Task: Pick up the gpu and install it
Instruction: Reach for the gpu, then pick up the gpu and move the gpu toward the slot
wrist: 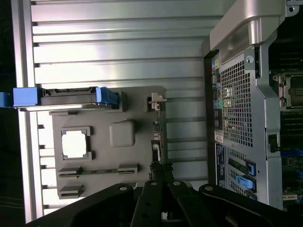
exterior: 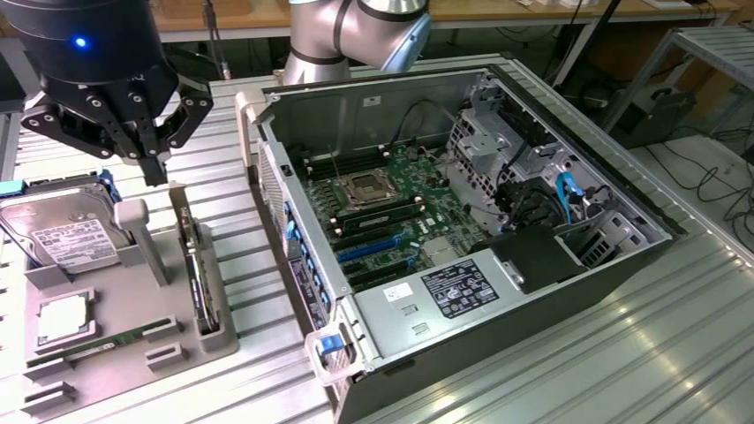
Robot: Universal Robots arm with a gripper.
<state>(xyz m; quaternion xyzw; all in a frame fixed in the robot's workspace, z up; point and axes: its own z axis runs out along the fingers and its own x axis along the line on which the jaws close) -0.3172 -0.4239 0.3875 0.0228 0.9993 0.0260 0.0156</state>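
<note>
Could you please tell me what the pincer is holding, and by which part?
Nothing: the pincer is shut and empty, close to the gpu standing on edge.

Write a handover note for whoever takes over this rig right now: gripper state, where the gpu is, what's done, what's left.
Gripper: shut, holding nothing, hovering above the grey tray, close over one end of the gpu.
Gpu: standing on edge in its slot in the tray, not gripped.
Open computer case: beside the tray, on the exterior view's right, motherboard exposed.
Done: gripper brought over the gpu.
Left: gpu not yet picked up, not yet installed.
</note>
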